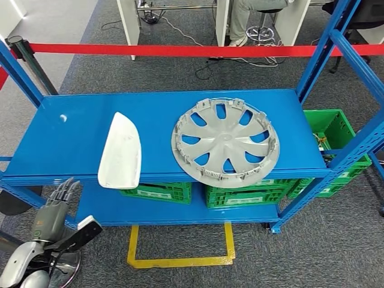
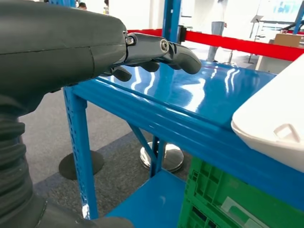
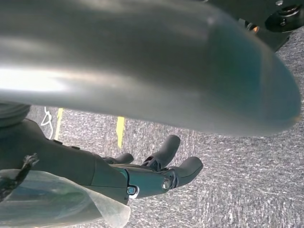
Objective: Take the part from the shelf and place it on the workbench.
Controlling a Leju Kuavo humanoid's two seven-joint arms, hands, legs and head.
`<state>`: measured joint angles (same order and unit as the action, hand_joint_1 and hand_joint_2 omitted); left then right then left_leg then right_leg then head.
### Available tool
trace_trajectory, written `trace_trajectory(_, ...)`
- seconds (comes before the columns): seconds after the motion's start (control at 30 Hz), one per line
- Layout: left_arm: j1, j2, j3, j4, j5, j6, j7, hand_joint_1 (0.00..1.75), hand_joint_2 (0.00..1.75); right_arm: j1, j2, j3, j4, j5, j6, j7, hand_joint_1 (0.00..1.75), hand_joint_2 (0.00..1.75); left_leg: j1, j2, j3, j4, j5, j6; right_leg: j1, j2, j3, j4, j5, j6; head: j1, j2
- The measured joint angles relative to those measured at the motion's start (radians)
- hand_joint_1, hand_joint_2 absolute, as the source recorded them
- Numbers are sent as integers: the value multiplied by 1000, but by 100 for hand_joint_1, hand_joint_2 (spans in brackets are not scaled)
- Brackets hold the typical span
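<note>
A white curved plastic part (image 1: 120, 152) lies on the top board of the blue shelf (image 1: 81, 141), overhanging its front edge; its rim (image 2: 272, 121) shows close in the left wrist view. A grey wheel cover (image 1: 225, 141) lies flat to the right of it. My left hand (image 1: 61, 198) is raised below and left of the white part, near the shelf's front left corner, fingers (image 2: 168, 50) stretched out and holding nothing. My right hand (image 3: 154, 173) hangs over the grey carpet with its fingers apart and nothing in it.
Green crates (image 1: 235, 193) stand on the lower shelf board and another (image 1: 337, 135) at the right behind the frame. A red barrier tape (image 1: 181, 50) runs behind the shelf, with a person seated beyond. Yellow floor tape (image 1: 181, 259) marks the carpet in front.
</note>
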<state>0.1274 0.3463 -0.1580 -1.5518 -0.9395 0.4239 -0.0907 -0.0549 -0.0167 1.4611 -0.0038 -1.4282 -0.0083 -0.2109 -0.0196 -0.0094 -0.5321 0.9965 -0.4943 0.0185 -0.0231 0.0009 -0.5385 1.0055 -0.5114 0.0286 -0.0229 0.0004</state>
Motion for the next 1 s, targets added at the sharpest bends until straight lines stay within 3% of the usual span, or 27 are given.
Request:
trace_trajectory(0.23,-61,-8,-61,25,-34,-36,-6,0,175,-2,-3,4,-9,4,-24,10,0,0,0,0,0,0,0,0,0,0,0,0,0,0,0,0)
trace_trajectory(0.7,-254,-70,-229,135,-77,-64,-7,0,175,-11,-39,21,-100,18,-76,20,0,0,0,0,0,1,0,0,0,0,0,0,1,1,0,0)
trace_trajectory(1.0,-306,-94,-290,174,-80,-75,-6,0,175,-9,-52,24,-133,19,-79,20,0,0,0,0,0,1,0,0,0,1,0,0,1,1,0,0)
